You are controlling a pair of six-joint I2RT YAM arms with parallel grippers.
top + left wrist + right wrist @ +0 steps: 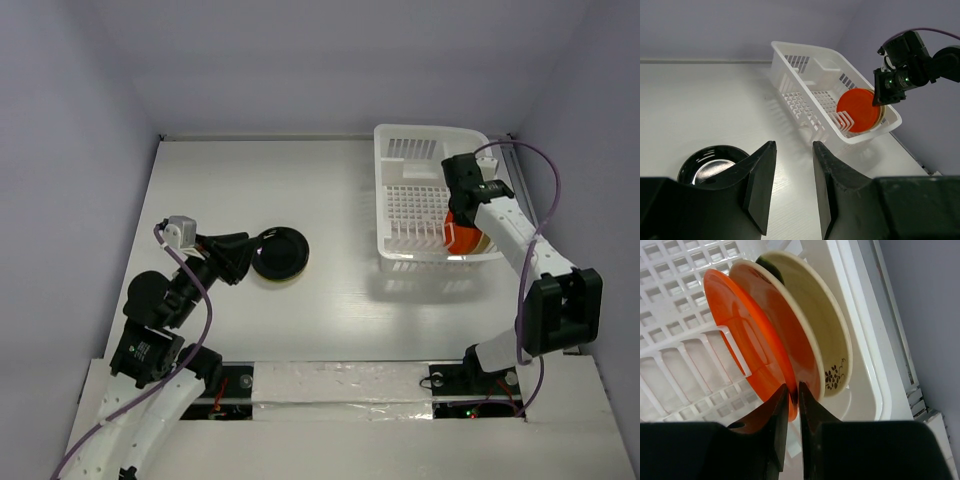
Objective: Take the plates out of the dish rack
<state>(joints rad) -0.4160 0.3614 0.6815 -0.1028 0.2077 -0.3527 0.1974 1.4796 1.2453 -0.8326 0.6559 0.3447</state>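
Standing on edge in the dish rack (pixel 410 148), the orange plate (pixel 765 355) offers its rim, so the right gripper (pixel 794 410) pinches it; the left gripper (pixel 792 185) hangs open, empty

Plates (pixel 770 335) in dish rack (pixel 410 148), right of lone plate (pixel 280 252).

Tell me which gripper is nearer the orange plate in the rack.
Right. The right gripper is closed on the rim of the orange plate inside the dish rack; the left gripper hangs open far across the table, beside the dark plate.
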